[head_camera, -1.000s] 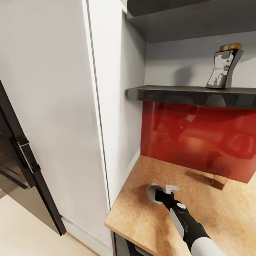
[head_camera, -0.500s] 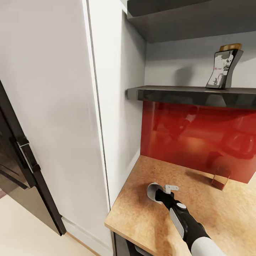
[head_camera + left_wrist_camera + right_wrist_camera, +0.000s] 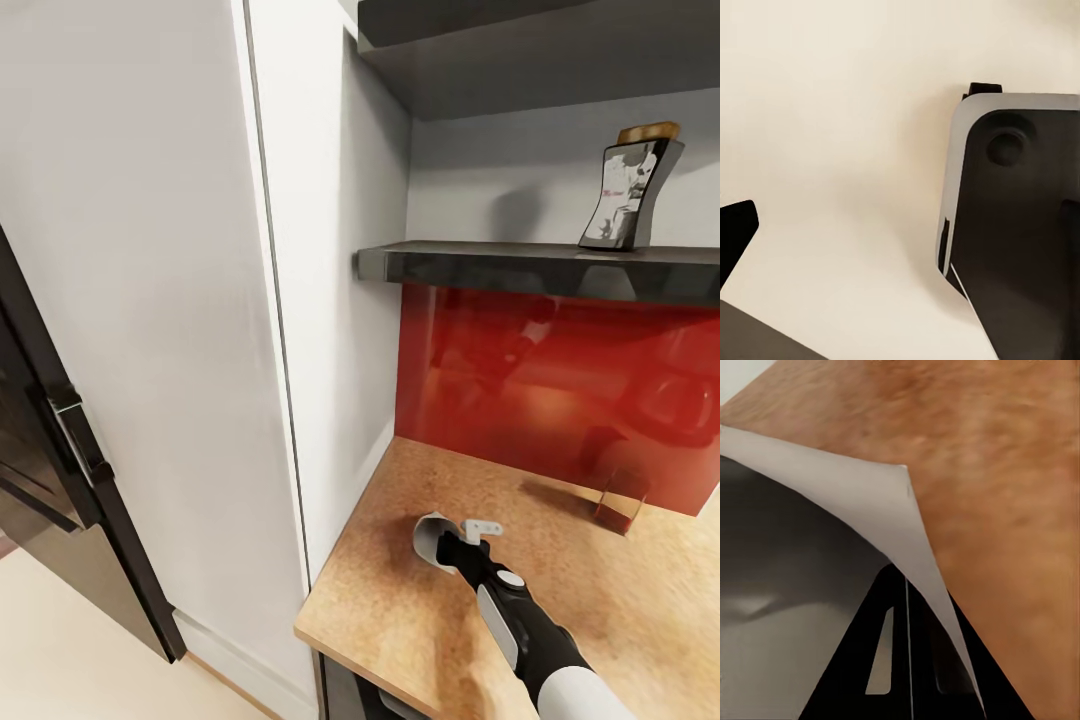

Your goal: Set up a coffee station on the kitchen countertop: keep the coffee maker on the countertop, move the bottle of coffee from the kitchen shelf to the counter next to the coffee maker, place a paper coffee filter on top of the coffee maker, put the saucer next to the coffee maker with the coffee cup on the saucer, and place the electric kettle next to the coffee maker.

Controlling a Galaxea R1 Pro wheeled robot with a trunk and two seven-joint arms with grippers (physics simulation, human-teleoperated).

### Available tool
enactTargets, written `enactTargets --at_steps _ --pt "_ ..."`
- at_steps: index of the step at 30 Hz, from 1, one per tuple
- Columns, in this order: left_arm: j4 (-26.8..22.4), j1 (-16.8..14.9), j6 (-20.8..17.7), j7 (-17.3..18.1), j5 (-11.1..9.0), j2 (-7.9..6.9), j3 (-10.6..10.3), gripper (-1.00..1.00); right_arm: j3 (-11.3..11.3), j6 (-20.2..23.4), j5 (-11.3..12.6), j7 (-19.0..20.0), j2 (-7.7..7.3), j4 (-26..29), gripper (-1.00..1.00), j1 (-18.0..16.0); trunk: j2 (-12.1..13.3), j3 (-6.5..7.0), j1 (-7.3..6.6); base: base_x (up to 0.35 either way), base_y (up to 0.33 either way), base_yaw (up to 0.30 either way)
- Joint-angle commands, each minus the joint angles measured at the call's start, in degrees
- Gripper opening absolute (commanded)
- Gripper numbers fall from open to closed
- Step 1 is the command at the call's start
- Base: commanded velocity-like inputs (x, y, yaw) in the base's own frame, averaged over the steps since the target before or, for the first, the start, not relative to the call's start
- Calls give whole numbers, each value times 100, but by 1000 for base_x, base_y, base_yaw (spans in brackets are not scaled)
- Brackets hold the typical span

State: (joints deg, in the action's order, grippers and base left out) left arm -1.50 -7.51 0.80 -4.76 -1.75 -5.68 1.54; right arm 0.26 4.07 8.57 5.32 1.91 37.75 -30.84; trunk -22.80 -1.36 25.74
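Nothing has shifted over the last second: the right pincer (image 3: pixel 452 541) hovers low over the desk (image 3: pixel 600 600), clamped on the paper coffee filter (image 3: pixel 430 535), whose white sheet curls around its fingers. High above, well apart, the bottle of coffee (image 3: pixel 630 190) stands on the kitchen shelf (image 3: pixel 520 265); its label's writing is illegible.
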Motion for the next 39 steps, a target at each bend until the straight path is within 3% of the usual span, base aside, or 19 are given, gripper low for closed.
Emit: enactTargets --at_steps 1,4,11,15,18,39 --pt "1 -4 8 -7 -18 -1 13 100 1 32 57 1 -3 9 -100 -1 -12 -14 4 0 0 0" --pt "1 -4 8 -2 -18 -3 13 100 -5 32 62 2 -5 55 -100 -1 -12 -14 4 0 0 0" --pt "1 -4 16 8 -18 -3 6 100 -8 200 66 -9 -6 1244 -100 -1 -12 -14 4 0 0 0" --pt "0 -4 17 9 -11 -3 -2 100 -8 1160 75 -11 0 2142 -100 -15 -12 -14 4 0 0 0" --pt "-5 -4 17 10 -10 -3 -8 100 -8 1552 81 -8 2 2462 -100 -18 -12 -14 4 0 0 0" --pt "-8 -4 17 -25 -3 -3 -4 100 -60 1667 83 207 -41 2223 -100 -19 -12 -14 4 -20 -14 0"
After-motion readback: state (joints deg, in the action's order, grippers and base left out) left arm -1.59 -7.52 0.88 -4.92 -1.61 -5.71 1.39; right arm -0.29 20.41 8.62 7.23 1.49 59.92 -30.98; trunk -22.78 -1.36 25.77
